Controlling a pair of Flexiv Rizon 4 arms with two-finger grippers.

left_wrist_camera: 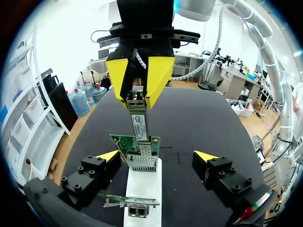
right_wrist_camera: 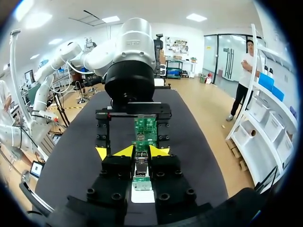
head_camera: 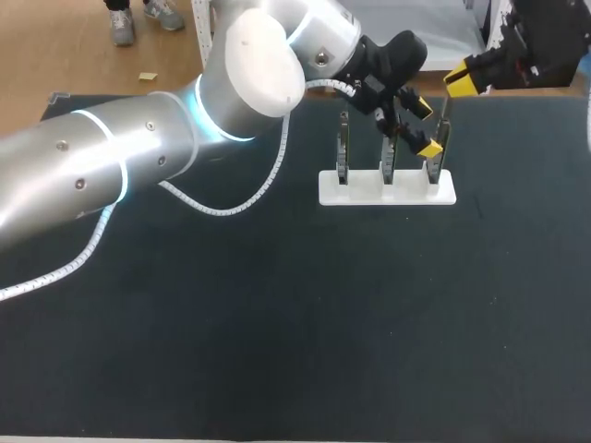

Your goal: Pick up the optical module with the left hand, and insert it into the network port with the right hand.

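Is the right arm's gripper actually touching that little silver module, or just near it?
Touching. The left wrist view shows the right gripper with both yellow fingers pressed against the optical module from two sides.

A table [head_camera: 277,323] covered by a dark mat is shown, on which a white block [head_camera: 365,190] is set flat toward the far edge, with three small circuit boards [head_camera: 343,152] held upright in it in a row.
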